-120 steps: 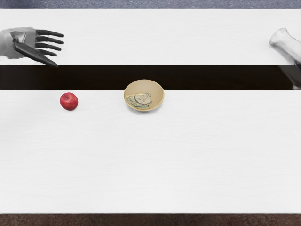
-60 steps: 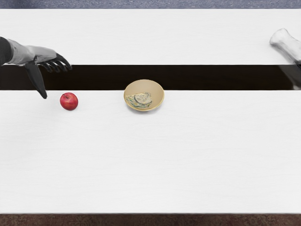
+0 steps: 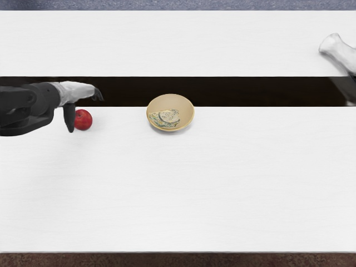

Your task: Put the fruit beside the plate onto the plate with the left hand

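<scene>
Evidently poised for a grasp: left hand (image 3: 75, 93) set low over the red apple (image 3: 84, 119), thumb hanging just beside its left edge, fingers (image 3: 97, 94) stretched past its far side, close together and holding nothing yet. Placed so, probably, to close around the fruit from above. Apple on the white table (image 3: 178, 183), left of the patterned tan plate (image 3: 170, 113), well apart, not on it. Counted: one apple, one plate, one hand, with a clear glass vessel at the far right edge.
</scene>
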Motion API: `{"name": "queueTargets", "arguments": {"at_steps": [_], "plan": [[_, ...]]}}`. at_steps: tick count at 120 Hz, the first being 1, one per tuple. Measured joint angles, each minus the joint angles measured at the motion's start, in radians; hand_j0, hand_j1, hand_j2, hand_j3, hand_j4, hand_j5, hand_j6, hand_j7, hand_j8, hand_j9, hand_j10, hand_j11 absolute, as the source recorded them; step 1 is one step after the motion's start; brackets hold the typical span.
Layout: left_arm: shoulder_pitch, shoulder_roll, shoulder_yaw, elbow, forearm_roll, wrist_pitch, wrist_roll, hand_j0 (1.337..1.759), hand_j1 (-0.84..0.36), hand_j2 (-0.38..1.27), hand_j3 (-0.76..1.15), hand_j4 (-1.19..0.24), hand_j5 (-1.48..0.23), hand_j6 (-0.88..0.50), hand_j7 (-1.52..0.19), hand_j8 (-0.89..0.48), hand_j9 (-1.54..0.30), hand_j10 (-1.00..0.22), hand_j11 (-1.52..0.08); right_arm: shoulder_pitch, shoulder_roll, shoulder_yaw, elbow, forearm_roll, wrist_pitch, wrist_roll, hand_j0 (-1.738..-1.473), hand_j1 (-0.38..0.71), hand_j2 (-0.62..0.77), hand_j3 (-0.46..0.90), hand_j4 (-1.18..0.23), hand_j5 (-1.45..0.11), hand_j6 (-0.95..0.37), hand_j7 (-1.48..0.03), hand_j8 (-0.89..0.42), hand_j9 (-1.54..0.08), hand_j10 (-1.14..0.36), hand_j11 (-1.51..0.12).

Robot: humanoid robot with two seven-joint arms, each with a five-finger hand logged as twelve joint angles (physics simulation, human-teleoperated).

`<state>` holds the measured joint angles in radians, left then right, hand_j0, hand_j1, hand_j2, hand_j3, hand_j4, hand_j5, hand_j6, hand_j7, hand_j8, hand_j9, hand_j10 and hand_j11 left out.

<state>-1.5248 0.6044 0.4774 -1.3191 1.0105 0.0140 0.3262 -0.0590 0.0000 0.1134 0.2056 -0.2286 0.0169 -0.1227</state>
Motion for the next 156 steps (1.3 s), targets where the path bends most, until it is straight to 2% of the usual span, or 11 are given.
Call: {"name": "queueTargets", "arguments": {"at_steps": [15,39,74,103,139,156], "plan": [[0.002,-0.022,0.027,0.034,-0.006,0.025,0.036,1.658,0.03,0.05,0.0,-0.27,-0.34,-0.27,-0.34,-0.27,-0.34,-0.27,-0.34,0.0,0.0,0.0,0.0,0.0,0.0,0.0,-1.658,-0.31,-0.01,0.0,-0.03,-0.04,-0.03,-0.04,-0.03,-0.04,-0.03,-0.04],[0.011,-0.058,0.072,0.056,-0.036,0.085,0.048,1.658,0.02,0.06,0.0,-0.28,-0.36,-0.28,-0.36,-0.28,-0.36,-0.28,-0.36,0.0,0.0,0.0,0.0,0.0,0.0,0.0,-1.658,-0.31,-0.01,0.0,-0.03,-0.04,-0.03,-0.04,-0.03,-0.04,-0.03,-0.04],[0.053,-0.115,0.091,0.1,-0.065,0.128,0.04,1.658,-0.01,0.06,0.0,-0.31,-0.4,-0.31,-0.4,-0.31,-0.4,-0.31,-0.4,0.0,0.0,0.0,0.0,0.0,0.0,0.0,-1.658,-0.31,-0.01,0.0,-0.03,-0.04,-0.03,-0.04,-0.03,-0.04,-0.03,-0.04],[0.076,-0.148,0.09,0.157,-0.099,0.145,0.015,1.658,-0.05,0.07,0.0,-0.33,-0.43,-0.34,-0.43,-0.34,-0.43,-0.33,-0.43,0.0,0.0,0.0,0.0,0.0,0.0,0.0,-1.658,-0.31,-0.01,0.0,-0.03,-0.04,-0.03,-0.04,-0.03,-0.04,-0.03,-0.04],[0.101,-0.164,0.094,0.182,-0.105,0.147,0.01,1.658,-0.12,0.08,0.0,-0.4,-0.51,-0.4,-0.51,-0.4,-0.51,-0.4,-0.51,0.0,0.0,0.0,0.0,0.0,0.0,0.0,-1.658,-0.31,-0.01,0.0,-0.03,-0.04,-0.03,-0.04,-0.03,-0.04,-0.03,-0.04],[0.107,-0.166,0.096,0.192,-0.105,0.167,-0.006,1.658,-0.17,0.12,0.0,-0.44,-0.58,-0.44,-0.58,-0.44,-0.58,-0.44,-0.58,0.0,0.0,0.0,0.0,0.0,0.0,0.0,-1.658,-0.31,-0.01,0.0,-0.03,-0.04,-0.03,-0.04,-0.03,-0.04,-0.03,-0.04]]}}
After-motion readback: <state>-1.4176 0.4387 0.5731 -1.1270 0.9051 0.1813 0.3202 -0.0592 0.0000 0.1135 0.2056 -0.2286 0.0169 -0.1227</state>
